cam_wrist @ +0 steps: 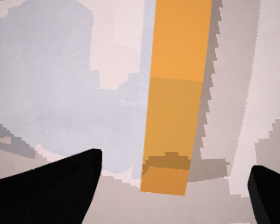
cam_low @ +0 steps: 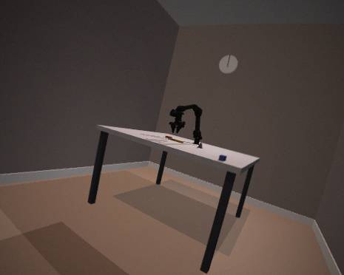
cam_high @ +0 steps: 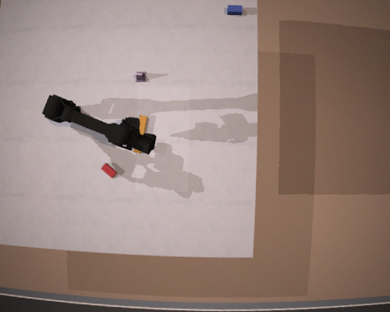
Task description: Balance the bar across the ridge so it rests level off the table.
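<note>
My jaws stand open above the bench, holding nothing. The orange bar lies flat below them, its near end between the fingertips in wrist view, its long axis running crosswise to their closing line.

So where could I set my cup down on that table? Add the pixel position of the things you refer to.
Likely between the red block (cam_high: 109, 170) and the white table's (cam_high: 112, 228) (cam_low: 143, 137) near edge in the top view, or between the purple ridge (cam_high: 141, 76) and blue block (cam_high: 234, 10) (cam_low: 223, 157). Crowded: around the orange bar (cam_high: 143, 124) (cam_wrist: 177, 100), under the gripper (cam_high: 148, 143) (cam_low: 175, 131) (cam_wrist: 176, 168).
</note>
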Available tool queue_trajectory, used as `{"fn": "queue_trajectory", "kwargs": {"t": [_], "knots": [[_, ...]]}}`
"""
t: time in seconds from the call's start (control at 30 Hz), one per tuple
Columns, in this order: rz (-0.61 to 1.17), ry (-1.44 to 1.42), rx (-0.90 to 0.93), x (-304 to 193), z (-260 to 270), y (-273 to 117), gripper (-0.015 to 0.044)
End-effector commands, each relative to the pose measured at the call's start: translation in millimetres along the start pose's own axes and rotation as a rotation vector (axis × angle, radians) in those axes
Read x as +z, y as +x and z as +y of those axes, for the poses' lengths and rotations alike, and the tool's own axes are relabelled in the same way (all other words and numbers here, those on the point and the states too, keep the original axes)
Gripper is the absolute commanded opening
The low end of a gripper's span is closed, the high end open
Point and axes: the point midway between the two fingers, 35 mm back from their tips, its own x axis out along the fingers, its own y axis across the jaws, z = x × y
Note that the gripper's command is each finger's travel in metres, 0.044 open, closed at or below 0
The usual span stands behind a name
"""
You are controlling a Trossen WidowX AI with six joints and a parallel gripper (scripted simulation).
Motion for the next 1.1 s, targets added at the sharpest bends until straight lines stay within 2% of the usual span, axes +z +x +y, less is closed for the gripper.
{"fn": "queue_trajectory", "kwargs": {"t": [0.0, 0.2, 1.07], "knots": [[-0.009, -0.005, 0.006, 1, -1, 10, 0.0315], [-0.009, -0.005, 0.006, 1, 0, 42, 0.0315], [-0.009, -0.005, 0.007, 1, 1, 69, 0.0315]]}}
